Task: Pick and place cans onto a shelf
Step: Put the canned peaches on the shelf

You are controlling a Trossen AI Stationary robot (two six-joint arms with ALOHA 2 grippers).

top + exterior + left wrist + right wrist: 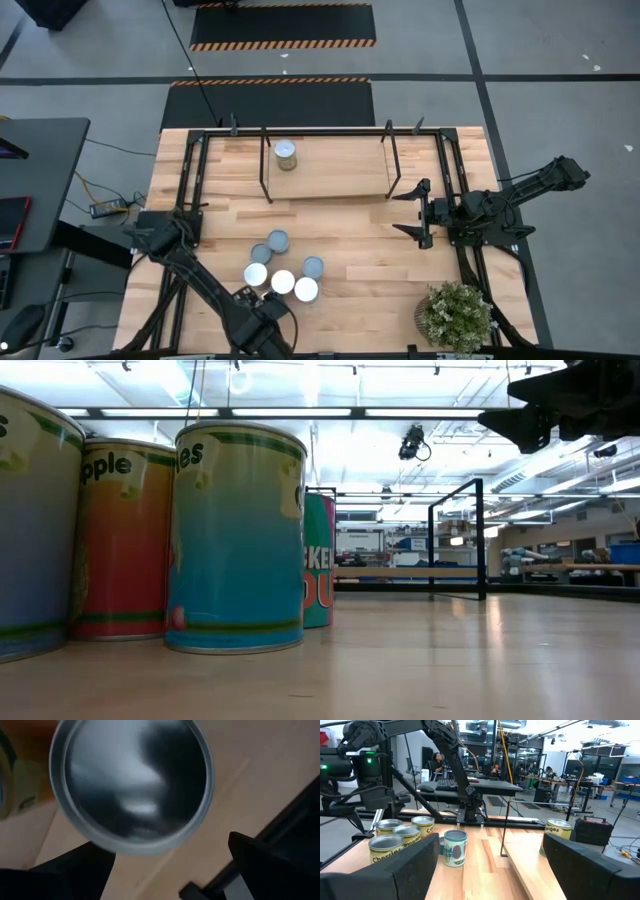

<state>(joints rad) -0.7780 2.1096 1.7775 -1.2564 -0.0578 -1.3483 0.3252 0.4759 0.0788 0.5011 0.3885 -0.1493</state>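
While one can (pixel 287 154) sits on shelf (pixel 330 170), left hand (pixel 252 300) wide, right hand (pixel 412 212) open

Can top (pixel 132 785) fills view, w/ dark fingers (pixel 270 865) spread either side, over wood tabletop (pixel 250 785).

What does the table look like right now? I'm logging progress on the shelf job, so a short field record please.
on shelf: one can, on the shelf
on table: six cans in a cluster, near the left arm
left gripper: open, above a can top in the cluster, not gripping
right gripper: open, empty, beside the shelf's right end
other: potted plant at the table's near right corner
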